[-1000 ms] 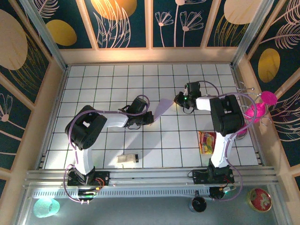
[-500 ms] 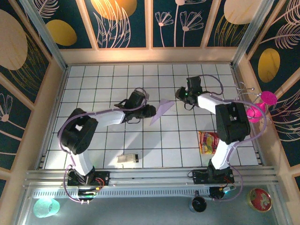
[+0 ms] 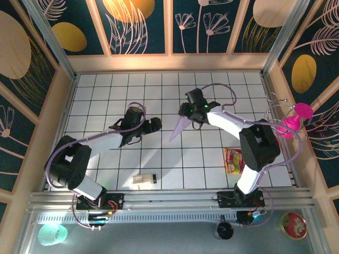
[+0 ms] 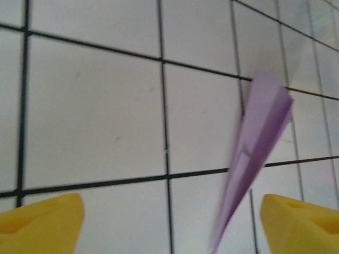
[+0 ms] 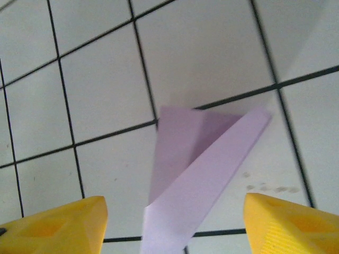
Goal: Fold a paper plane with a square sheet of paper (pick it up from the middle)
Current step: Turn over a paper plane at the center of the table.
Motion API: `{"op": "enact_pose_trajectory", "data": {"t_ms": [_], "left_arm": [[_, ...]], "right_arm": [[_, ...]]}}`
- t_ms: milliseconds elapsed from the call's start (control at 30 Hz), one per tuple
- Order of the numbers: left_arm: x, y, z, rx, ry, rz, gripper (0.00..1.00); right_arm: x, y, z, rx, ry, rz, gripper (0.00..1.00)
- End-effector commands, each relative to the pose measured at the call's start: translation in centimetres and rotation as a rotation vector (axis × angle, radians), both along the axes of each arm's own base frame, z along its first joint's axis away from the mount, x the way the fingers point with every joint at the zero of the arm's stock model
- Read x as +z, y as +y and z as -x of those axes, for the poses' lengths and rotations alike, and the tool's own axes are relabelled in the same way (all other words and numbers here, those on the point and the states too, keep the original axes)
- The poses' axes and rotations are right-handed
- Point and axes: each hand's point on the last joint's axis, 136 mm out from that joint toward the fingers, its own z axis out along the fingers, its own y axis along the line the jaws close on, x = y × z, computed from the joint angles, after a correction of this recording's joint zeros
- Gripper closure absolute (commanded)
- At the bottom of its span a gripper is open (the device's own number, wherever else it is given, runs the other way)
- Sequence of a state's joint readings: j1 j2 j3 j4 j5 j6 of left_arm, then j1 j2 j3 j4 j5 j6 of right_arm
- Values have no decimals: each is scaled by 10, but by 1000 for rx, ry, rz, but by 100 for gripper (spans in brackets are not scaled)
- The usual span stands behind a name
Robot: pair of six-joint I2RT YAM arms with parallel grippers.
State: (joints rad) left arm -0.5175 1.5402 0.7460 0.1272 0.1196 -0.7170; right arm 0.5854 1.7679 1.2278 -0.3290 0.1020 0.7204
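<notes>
1. The paper plane is folded into a thin dart. It is between the two claws, and its sharp tip points away from the right claw. I cannot tell if it lies flat on the table or is a bit up in the air.
2. The left claw is just left of the plane. It is wide open and holds nothing. The right claw is just over the plane's wide end. It is wide open too and holds nothing.
3. Nothing presses on the folds. I think the paper may spring open, and the plane may lose its shape.
4. Both claws are very near the plane. If one pulls away low, a finger may bump the plane, bend a wing or push it along the table.
5. The paper is light. A fast arm near the plane may blow it aside or flip it over.
</notes>
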Motion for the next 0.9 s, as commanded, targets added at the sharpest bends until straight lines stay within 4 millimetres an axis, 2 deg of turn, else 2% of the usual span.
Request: {"op": "enact_pose_trajectory", "data": {"t_ms": [0,67,233,433,667,867], "left_arm": [[9,20,-1,45,-64,-63,6],[7,27,5,53,-72,-82,1],[9,38,12,65,-101,-112,1],[5,39,16,54,-100,-113,1],[1,38,18,45,-81,-115,1],[1,37,18,45,-80,-108,1]], "right_arm": [[-16,4,2,-75,35,101,29],[-22,8,2,-95,38,165,29],[-35,-2,4,-187,61,271,31],[-43,-4,13,-218,98,271,40],[-36,-7,20,-252,88,263,50],[-40,-2,24,-249,99,221,59]]}}
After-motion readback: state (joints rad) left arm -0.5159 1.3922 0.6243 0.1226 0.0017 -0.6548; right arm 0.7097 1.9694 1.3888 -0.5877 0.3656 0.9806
